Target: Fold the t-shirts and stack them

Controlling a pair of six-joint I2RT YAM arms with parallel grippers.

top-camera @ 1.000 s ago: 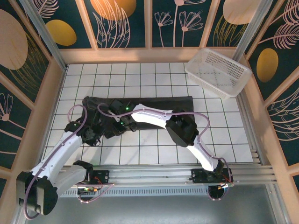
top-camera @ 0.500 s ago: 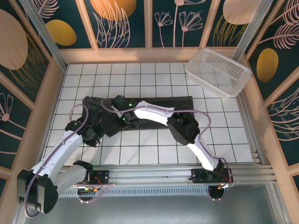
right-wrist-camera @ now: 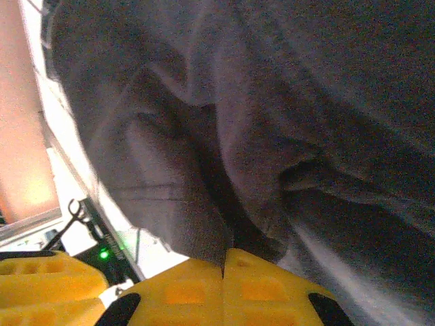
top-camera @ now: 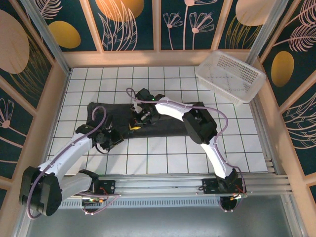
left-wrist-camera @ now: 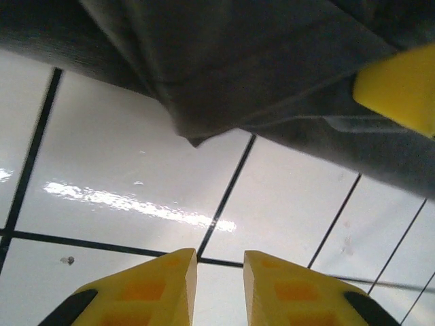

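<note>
A dark charcoal t-shirt lies spread as a long band across the middle tiles. My right gripper sits over its left part. In the right wrist view that gripper has its yellow fingers pressed together, pinching a bunched fold of the t-shirt. My left gripper is at the shirt's near-left edge. Seen from the left wrist, it is open over bare tile with nothing between the fingers, just short of a hanging corner of the t-shirt. A right fingertip shows at the upper right there.
A white perforated basket leans at the back right corner. Wooden walls close in the tiled table on three sides. The right arm crosses over the shirt's right half. Bare tiles lie in front of the shirt and to its right.
My right gripper has moved back and to the right, dragging the shirt's near-left flap with it. My left gripper has followed to the right along the shirt's near edge.
</note>
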